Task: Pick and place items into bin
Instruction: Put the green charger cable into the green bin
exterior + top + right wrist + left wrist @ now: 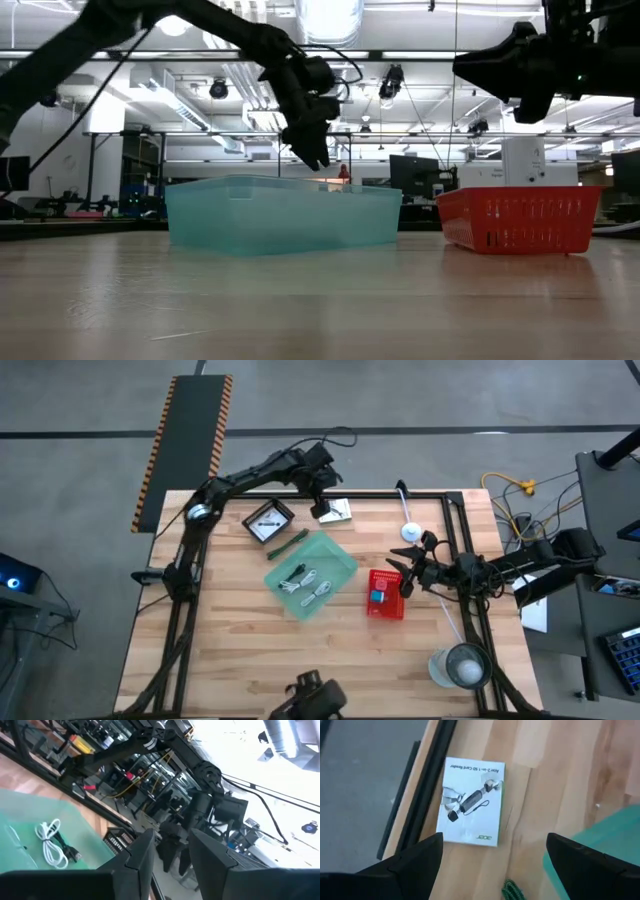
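Left wrist view: left gripper (492,862) jaws spread, empty, above a white printed packet (471,801) on the tabletop (555,765); teal bin (602,832) beside. Right gripper (167,852) jaws narrowly apart, empty.

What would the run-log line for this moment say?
left gripper: open, above card reader packet | right gripper: empty, over red basket | teal bin: holds white cables

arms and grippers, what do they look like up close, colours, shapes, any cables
Both arms are dark, nearly black, built of slim jointed segments. The left arm has a shiny round joint near its base and a thin black cable looping off its wrist. The left gripper has two broad, flat, matte black fingers with angled edges. The right gripper has similar dark, blocky fingers.
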You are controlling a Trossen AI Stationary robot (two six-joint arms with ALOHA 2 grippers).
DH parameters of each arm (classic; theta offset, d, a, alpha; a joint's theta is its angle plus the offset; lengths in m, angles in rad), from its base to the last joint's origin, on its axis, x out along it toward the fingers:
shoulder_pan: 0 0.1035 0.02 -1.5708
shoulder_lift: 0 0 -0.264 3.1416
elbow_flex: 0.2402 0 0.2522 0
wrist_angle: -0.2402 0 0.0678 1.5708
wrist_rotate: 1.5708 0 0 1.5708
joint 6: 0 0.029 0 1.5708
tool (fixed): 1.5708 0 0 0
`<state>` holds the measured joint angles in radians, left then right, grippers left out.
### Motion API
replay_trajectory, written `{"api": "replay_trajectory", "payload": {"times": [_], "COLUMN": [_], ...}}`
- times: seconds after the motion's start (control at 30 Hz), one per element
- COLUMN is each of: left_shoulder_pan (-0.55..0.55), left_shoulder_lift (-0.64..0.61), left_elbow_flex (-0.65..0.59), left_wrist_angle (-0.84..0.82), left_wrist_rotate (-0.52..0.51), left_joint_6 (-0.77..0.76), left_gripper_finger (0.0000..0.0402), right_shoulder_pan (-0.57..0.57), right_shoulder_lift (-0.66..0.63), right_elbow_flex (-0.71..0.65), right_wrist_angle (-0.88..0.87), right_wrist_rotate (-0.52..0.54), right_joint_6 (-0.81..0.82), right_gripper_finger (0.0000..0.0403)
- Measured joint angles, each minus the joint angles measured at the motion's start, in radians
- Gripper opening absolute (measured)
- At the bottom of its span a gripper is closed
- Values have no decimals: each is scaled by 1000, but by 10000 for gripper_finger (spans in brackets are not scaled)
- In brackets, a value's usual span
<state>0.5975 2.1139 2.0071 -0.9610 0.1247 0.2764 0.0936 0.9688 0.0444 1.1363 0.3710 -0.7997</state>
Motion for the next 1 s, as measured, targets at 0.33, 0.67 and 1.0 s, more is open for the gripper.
{"api": "replay_trajectory", "payload": {"times": [0.33,0.67,1.0], "left_shoulder_pan": [5,2,-3], "left_shoulder_lift": [184,259,269], "left_elbow_flex": [198,195,189], "left_wrist_angle": [-32,12,41], "left_wrist_rotate": [-5,-7,-6], "left_joint_6": [72,137,159], "left_gripper_finger": [336,336,336], "right_shoulder_pan": [-10,-10,-10], "right_shoulder_lift": [0,1,1], "right_elbow_flex": [0,0,0], "right_wrist_angle": [-5,-28,-31], "right_wrist_rotate": [-2,-4,-4], "right_joint_6": [7,6,-14], "right_gripper_finger": [105,98,97]}}
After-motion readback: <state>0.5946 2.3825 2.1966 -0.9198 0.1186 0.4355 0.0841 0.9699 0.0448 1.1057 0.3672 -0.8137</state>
